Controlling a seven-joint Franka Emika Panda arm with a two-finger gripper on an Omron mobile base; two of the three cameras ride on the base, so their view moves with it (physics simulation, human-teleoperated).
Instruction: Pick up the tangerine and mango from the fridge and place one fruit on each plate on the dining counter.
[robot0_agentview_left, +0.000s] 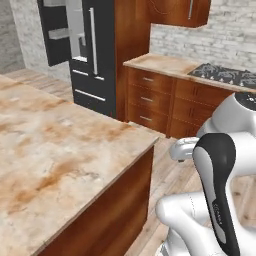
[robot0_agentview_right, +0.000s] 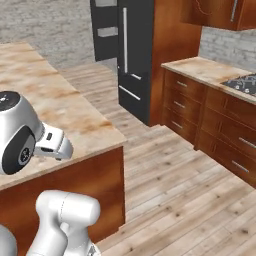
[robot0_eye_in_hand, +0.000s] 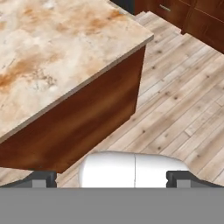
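The table, a beige stone slab mottled rust-brown on red-brown wood, runs lengthwise towards the tall upright black fridge (door ajar, silver bar handles). The claw is spread wide, empty, above plank floor.

Even, bright, diffuse rendered lighting with no visible source. Shadows are faint and soft, mainly under the surface overhang. Faint sheen on the fridge door. Textures look slightly soft and pixelated; no edge distortion.
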